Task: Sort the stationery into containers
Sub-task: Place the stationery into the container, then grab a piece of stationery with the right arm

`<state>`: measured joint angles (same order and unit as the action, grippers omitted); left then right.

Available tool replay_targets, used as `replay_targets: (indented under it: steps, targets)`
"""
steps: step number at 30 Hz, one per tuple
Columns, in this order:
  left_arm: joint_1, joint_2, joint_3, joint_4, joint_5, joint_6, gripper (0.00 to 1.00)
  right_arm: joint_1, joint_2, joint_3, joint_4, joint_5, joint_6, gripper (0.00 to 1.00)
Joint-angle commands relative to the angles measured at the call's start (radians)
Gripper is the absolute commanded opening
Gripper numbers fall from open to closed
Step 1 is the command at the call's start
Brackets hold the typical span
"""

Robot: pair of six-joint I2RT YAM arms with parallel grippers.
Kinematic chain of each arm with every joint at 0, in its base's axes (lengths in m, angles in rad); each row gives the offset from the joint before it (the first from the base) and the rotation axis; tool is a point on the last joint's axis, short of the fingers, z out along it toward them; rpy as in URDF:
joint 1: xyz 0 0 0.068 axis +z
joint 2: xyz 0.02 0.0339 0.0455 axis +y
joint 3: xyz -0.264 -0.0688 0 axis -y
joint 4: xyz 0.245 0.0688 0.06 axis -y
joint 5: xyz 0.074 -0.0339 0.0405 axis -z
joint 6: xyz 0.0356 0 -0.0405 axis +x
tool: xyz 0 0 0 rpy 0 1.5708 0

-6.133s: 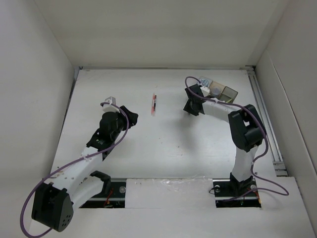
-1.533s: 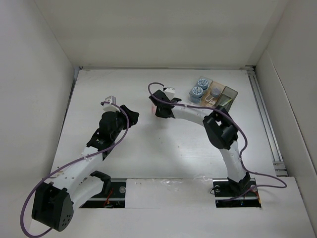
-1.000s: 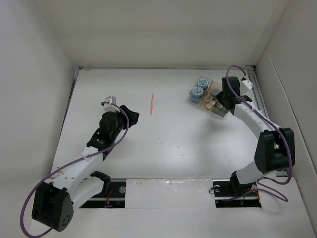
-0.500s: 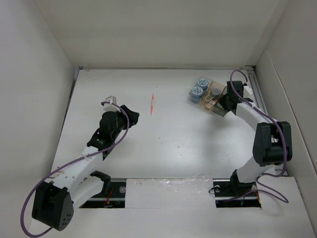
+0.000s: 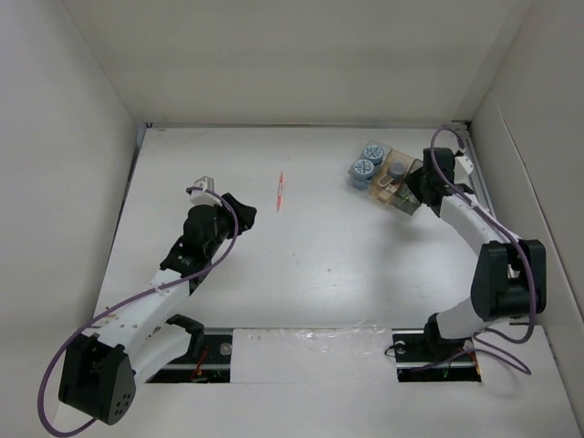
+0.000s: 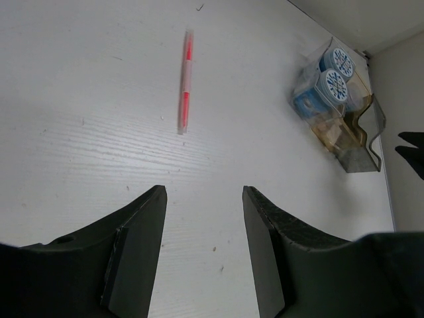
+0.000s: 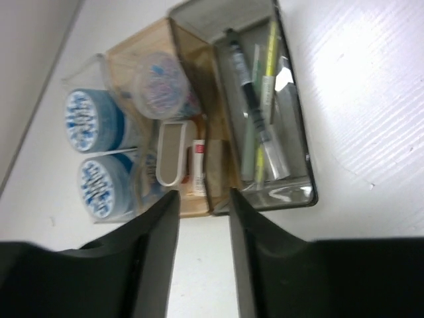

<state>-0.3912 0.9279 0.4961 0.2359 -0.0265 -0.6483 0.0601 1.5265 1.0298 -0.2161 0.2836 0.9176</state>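
i see a matte white table (image 5: 319,274) boxed in by plain white walls (image 5: 301,64). one red-pink stick (image 6: 186,79) lies alone mid-table, well apart from the tray (image 7: 295,99) at the far right. my left gripper (image 6: 202,199) hovers spread and empty. my right gripper (image 7: 202,199), jaws parted, holds nothing above the tray's edge. two blue discs (image 7: 86,120) sit in its pale compartment.

The left gripper (image 6: 203,195) hangs with its jaws apart, nothing between them; ahead on the white table (image 6: 86,119) lies a red-and-pink stick (image 6: 186,83) (on its own); far right, the tray (image 6: 361,159) holds two patterned discs (image 6: 332,85) side by side.
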Motion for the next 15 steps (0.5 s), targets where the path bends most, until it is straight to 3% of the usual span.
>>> replay_targets:
  steps: [1, 2, 3, 6, 11, 15]
  targets:
    - [0.000, -0.001, 0.013, 0.033, 0.010, -0.004, 0.46, 0.067, -0.095, -0.005, 0.047, 0.013, -0.017, 0.39]
    - [0.000, -0.001, 0.013, 0.033, 0.010, -0.004, 0.46, 0.096, -0.106, 0.006, 0.058, 0.012, -0.017, 0.33]
    - [0.000, -0.001, 0.013, 0.033, 0.010, -0.004, 0.46, 0.127, -0.106, 0.016, 0.058, 0.012, -0.032, 0.16]
    - [0.000, -0.001, 0.013, 0.033, 0.010, -0.004, 0.46, 0.271, -0.065, 0.081, 0.069, -0.009, -0.046, 0.00]
    - [0.000, -0.043, 0.004, 0.022, -0.024, -0.004, 0.46, 0.480, 0.180, 0.274, 0.055, -0.023, -0.072, 0.00]
    - [0.000, -0.084, 0.004, 0.013, -0.045, -0.004, 0.46, 0.630, 0.424, 0.563, -0.054, 0.048, -0.103, 0.23]
